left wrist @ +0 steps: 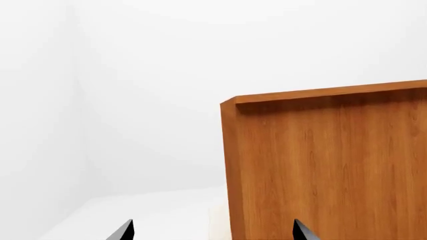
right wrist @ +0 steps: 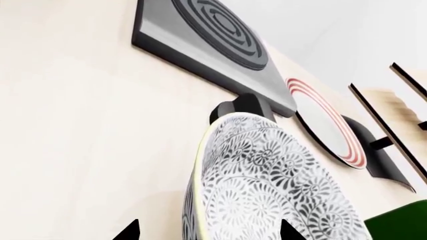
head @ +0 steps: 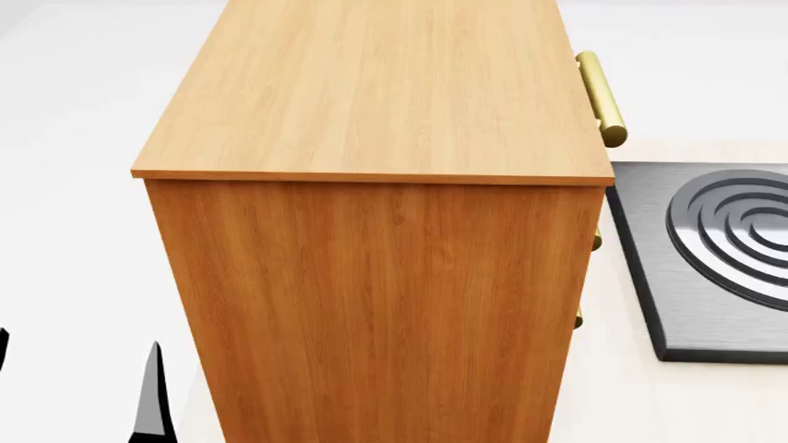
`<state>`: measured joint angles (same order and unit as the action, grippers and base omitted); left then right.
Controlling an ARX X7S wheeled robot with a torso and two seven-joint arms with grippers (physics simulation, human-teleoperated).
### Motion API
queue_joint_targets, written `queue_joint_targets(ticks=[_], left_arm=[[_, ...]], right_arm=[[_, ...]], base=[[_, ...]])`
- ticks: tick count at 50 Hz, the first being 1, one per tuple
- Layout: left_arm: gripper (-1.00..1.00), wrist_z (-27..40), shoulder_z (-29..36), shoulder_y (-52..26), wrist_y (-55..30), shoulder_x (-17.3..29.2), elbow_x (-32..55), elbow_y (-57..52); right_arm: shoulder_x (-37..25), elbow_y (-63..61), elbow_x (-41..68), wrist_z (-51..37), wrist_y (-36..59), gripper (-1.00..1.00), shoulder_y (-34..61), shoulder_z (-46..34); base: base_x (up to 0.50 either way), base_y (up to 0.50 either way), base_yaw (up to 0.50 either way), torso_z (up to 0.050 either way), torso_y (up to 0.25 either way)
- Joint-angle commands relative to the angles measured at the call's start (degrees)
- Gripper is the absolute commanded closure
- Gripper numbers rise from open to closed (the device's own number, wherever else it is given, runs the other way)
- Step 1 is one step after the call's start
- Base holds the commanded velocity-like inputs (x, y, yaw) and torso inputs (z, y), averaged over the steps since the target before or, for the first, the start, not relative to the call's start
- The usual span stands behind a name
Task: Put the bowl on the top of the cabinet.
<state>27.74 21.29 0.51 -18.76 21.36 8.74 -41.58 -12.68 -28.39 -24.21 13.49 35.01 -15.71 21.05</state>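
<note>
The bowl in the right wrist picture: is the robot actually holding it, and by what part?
It cannot be told. The bowl sits between the right gripper fingertips, but contact isn't visible. The left gripper is open, empty.

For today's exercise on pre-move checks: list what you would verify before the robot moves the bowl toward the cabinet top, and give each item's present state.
1. Cabinet top bare in head view: ok.
2. Bowl near right claw: ok.
3. Right claw shut on bowl: cannot tell.
4. Left claw open, empty: ok.
5. Bowl visible in head view: not ok.
6. Plate and burner apart from bowl: ok.
</note>
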Motion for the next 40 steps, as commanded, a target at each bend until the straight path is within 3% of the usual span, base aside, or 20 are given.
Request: queue_joint_targets(ticks=[1, 33, 34, 40], left_arm=[[-1.00, 0.22, 0.02, 0.00, -0.14, 0.16, 0.21, -0.21], [-1.00, 0.74, 0.16, -0.19, -0.03, 0.54, 0.55, -0.10], [-1.00, 0.73, 0.14, -0.16, 0.05, 0.56, 0.59, -0.02], [-1.00, 0.89, 0.26, -0.11, -0.05, 0.64, 0.58, -0.28]], right_arm=[[-0.20, 0.54, 0.20, -0.32, 0.34, -1.00, 0.24, -0.19], [-0.82, 2.58, 0.68, -1.46, 0.69, -1.00, 1.21, -1.35], [-0.85, 2.73, 0.40, -1.87, 0.41, 1.00, 1.13, -1.50], [-0.87, 1.41, 0.47, -1.65, 0.77, 1.00, 0.89, -1.54]], base=[[0.00, 0.00, 0.00, 0.000, 0.000], [0.00, 0.00, 0.00, 0.000, 0.000], [0.00, 0.00, 0.00, 0.000, 0.000], [0.00, 0.00, 0.00, 0.000, 0.000]])
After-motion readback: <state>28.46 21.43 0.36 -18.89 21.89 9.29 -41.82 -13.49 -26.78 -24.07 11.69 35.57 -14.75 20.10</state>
